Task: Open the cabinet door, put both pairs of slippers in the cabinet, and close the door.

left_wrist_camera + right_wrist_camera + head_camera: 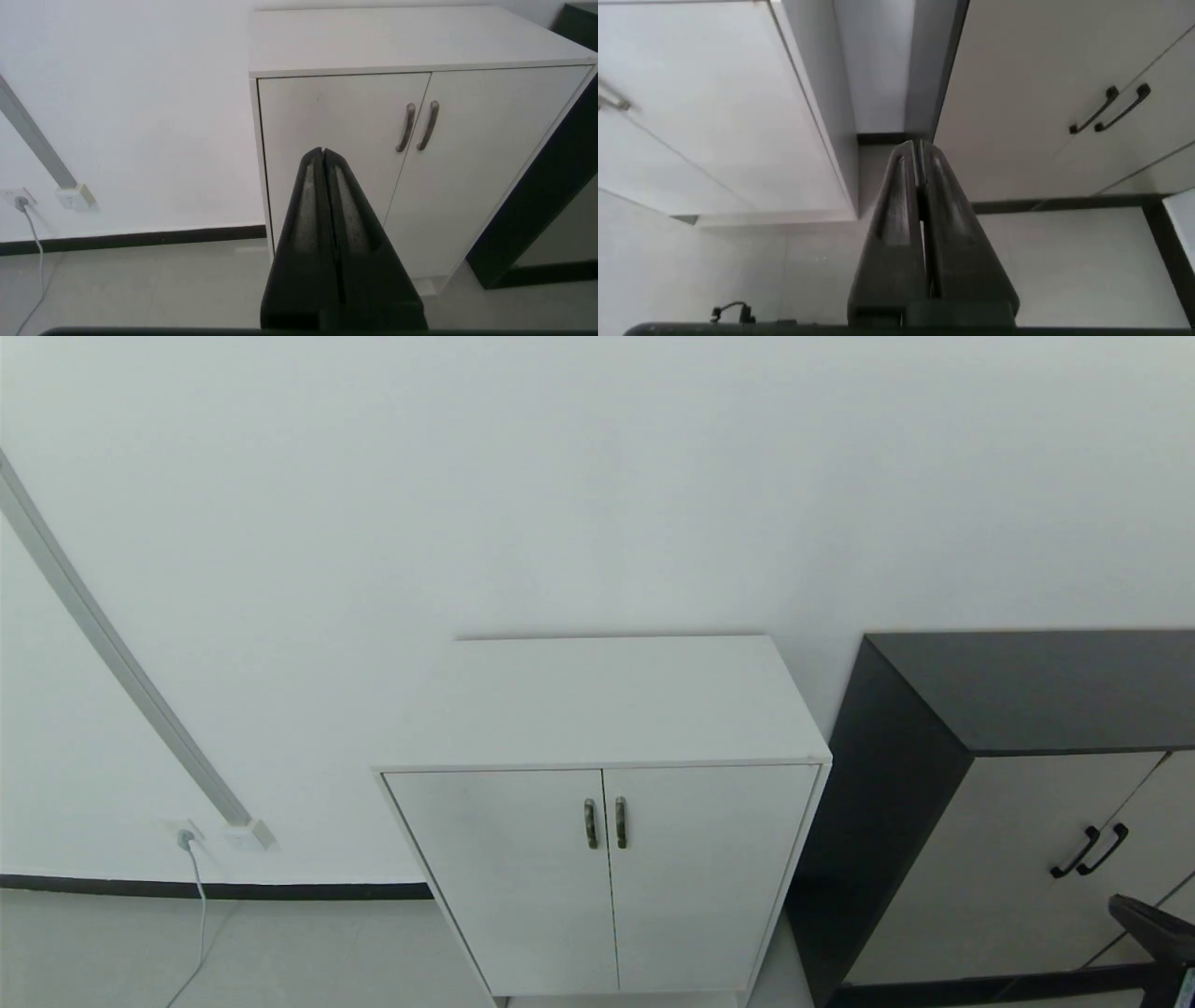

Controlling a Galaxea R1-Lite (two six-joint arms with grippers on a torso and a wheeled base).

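Observation:
A white two-door cabinet (pixel 607 709) stands against the wall with both doors closed, its two metal handles (pixel 605 823) side by side at the middle. In the left wrist view the same white cabinet (pixel 411 112) is ahead, and my left gripper (pixel 323 159) is shut with nothing in it, short of the left door. My right gripper (pixel 921 154) is also shut and empty, low near the floor and facing the gap between the white cabinet (pixel 710 112) and the neighbouring unit.
A dark cabinet (pixel 1008 709) with pale doors and black handles (pixel 1088 851) stands just right of the white one. On the left wall are a slanted cable duct (pixel 112 653) and a socket with a plugged cable (pixel 191 845). Open floor lies left of the white cabinet.

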